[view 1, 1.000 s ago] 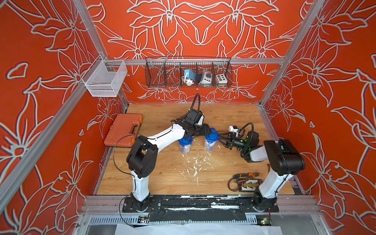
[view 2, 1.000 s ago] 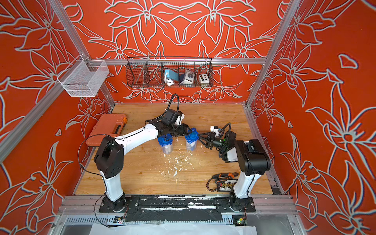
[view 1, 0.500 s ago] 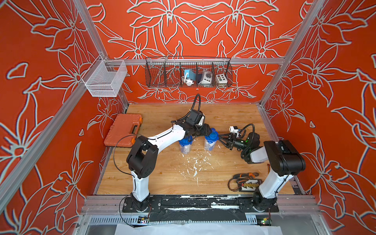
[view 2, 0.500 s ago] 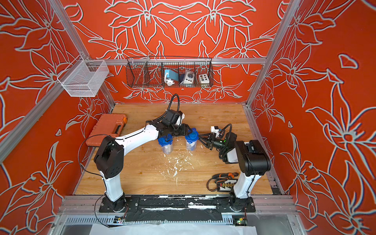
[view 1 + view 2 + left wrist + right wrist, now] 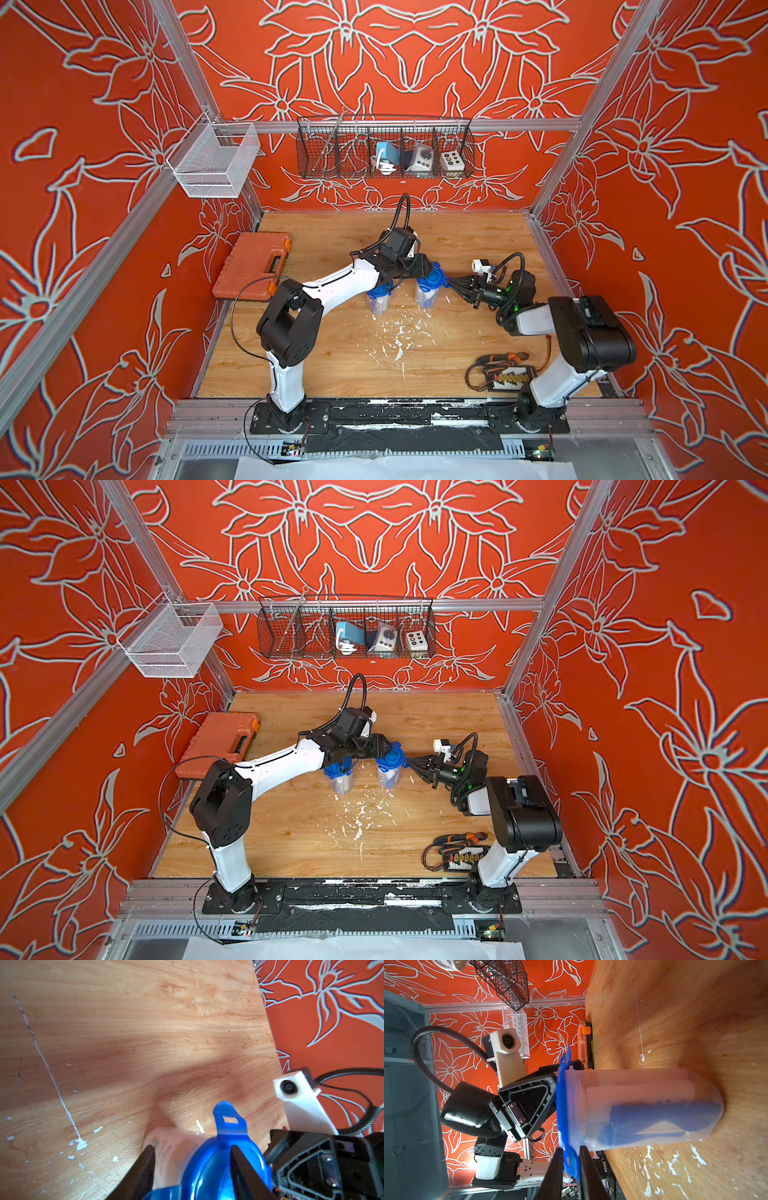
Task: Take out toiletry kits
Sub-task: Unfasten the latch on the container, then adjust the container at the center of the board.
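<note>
Two clear tubs with blue lids stand mid-table in both top views. The right tub [image 5: 428, 296] holds a toiletry kit: a white bottle [image 5: 633, 1093] and a blue folding toothbrush [image 5: 664, 1118] show through its wall. My left gripper [image 5: 192, 1148] is shut on this tub's blue lid [image 5: 209, 1169], one finger on top and the other under the rim. My right gripper [image 5: 571, 1150] is shut on the lid's side tab [image 5: 572, 1159], level with the table [image 5: 451, 284]. The left tub [image 5: 379, 299] stands lidded, partly under my left arm.
An orange tool case [image 5: 253, 266] lies at the left edge. Pliers and a small wired board [image 5: 505, 370] lie front right, near my right arm's base. A black wire basket [image 5: 384, 149] and a white mesh basket [image 5: 214, 162] hang on the walls. White flecks [image 5: 399, 336] dot the wood.
My right gripper has stayed at the right tub's lid and closed on its tab. My left arm has stayed over the lid, its jaws narrowing a little.
</note>
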